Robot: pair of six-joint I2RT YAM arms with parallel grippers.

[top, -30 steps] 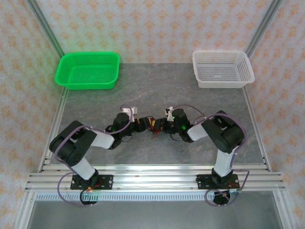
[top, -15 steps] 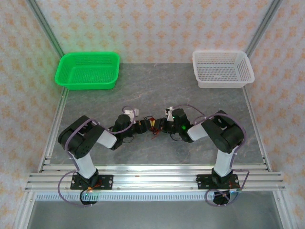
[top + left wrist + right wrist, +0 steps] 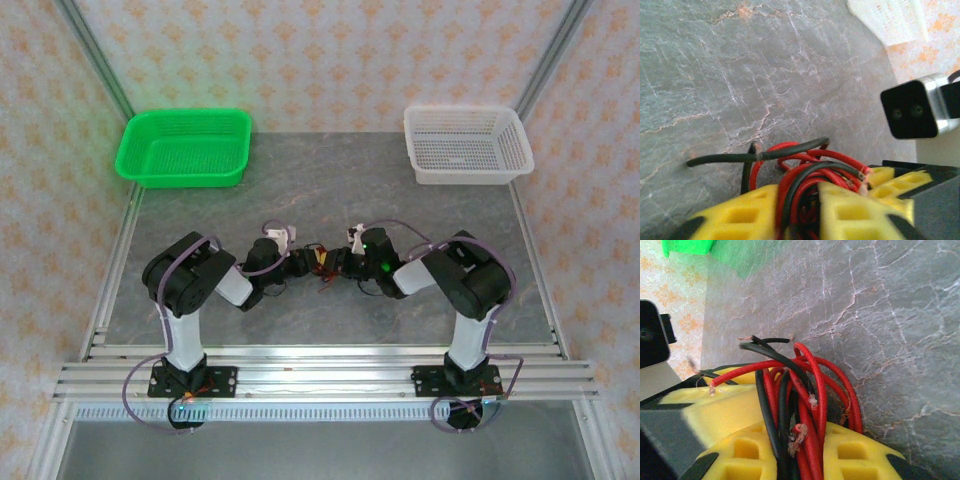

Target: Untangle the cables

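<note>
Left gripper point(image 3: 797, 202) jaws narrowed, now clamping cables point(image 3: 807, 162). Left arm point(image 3: 190, 285) elbow swung inward, carrying gripper closer to right gripper point(image 3: 343, 264).

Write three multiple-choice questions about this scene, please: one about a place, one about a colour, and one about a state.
1. Where does the green basket stand?
A. between the two arms
B. at the far left of the table
C. at the far right of the table

2. Which colours do the cables have?
A. blue and white
B. green and yellow
C. red and black

3. In what state is the right pincer?
A. shut on the cables
B. wide open above the table
C. holding a basket

Answers:
1 B: the top view shows it in the far left corner.
2 C: both wrist views show red and black strands.
3 A: its yellow pads press the cables between them.
</note>
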